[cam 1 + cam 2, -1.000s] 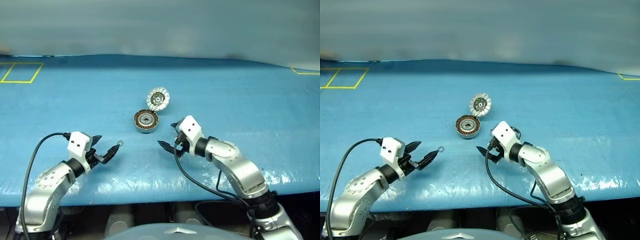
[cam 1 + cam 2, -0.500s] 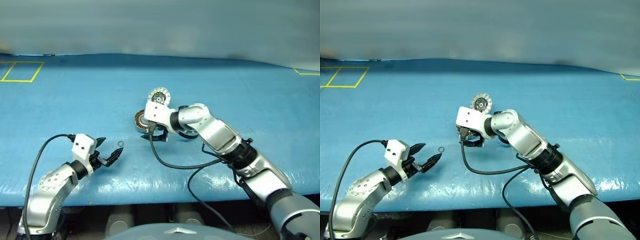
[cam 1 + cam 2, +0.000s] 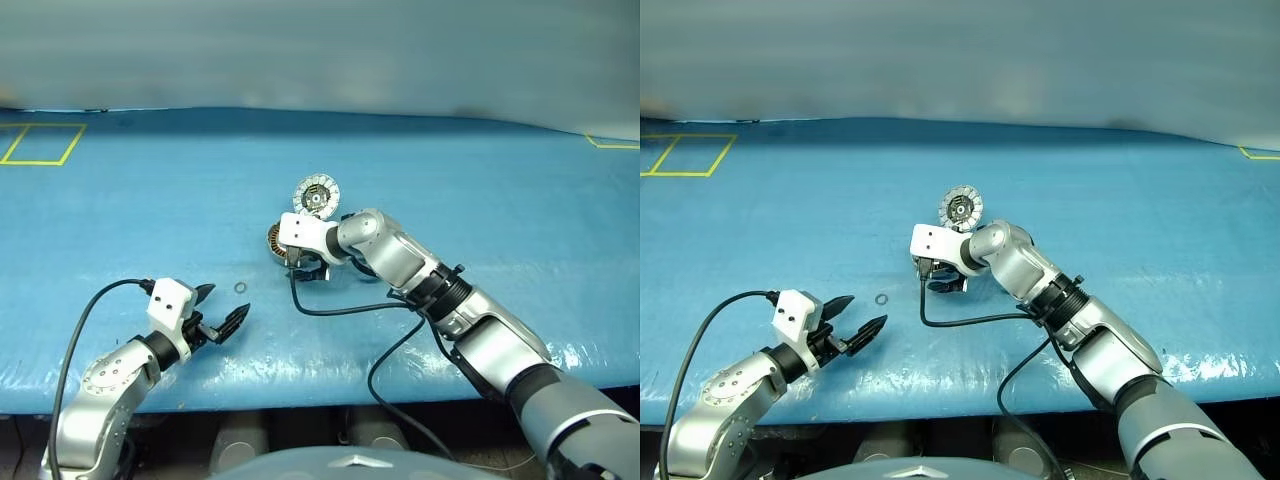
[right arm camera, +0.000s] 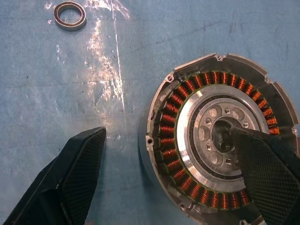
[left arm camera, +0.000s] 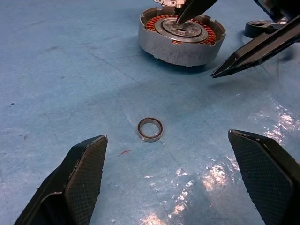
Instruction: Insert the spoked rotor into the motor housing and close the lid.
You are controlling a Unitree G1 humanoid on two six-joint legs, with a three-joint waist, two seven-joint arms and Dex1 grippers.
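The motor housing [image 4: 220, 143] sits on the blue table [image 3: 500, 190], roughly at the centre, with its copper windings exposed. The lid [image 3: 316, 195] stands tilted up at the far rim of the housing, so the lid is not closed.

The right claw [image 3: 940, 278] is released, jaws spread wide. It straddles the near wall of the housing: one finger [image 4: 269, 173] is over the bright centre plate, the other finger [image 4: 70, 183] is outside the can above the table. It grasps nothing.

The left claw [image 3: 222, 318] is also released and empty. It hovers near the front edge of the table, well apart from the housing. A small plain ring [image 5: 150, 129] lies flat on the table just ahead of it, between its spread fingers in the left wrist view.

A dark part [image 5: 262, 28] lies on the table just beside the housing on its right. It may be the spoked rotor, but too little of it shows to confirm.

Status, as judged: no rotor is seated in the housing. At minimum, lid closure remains.
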